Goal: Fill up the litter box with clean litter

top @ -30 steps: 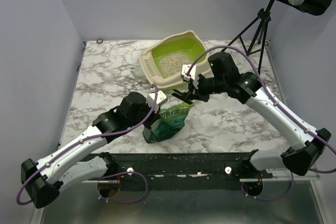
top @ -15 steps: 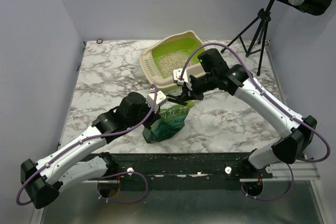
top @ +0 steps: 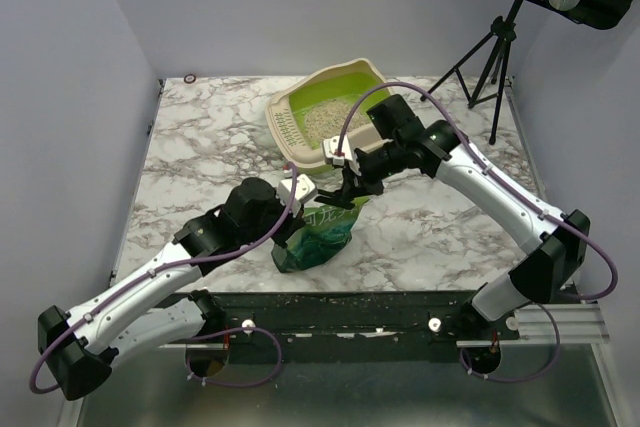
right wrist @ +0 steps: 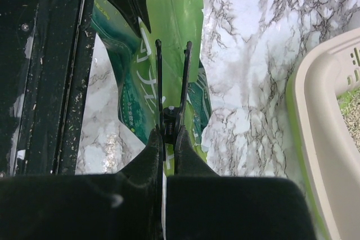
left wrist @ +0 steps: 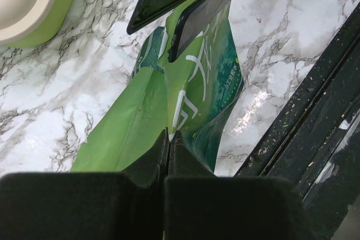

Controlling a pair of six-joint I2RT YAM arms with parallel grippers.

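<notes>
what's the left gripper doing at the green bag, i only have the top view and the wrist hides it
Observer: The left wrist view shows the left gripper shut on a fold of the green printed bag.
Operator: and the right one
Observer: In the right wrist view the right gripper is shut on a black clip.
Operator: clip on the bag yet
Observer: Its jaws stand apart by the bag's upper fold in the left wrist view; whether they touch it I cannot tell.

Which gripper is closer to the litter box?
Right. The right gripper is at the bag's top, near the litter box; the left gripper pinches the bag farther to the front.
</notes>
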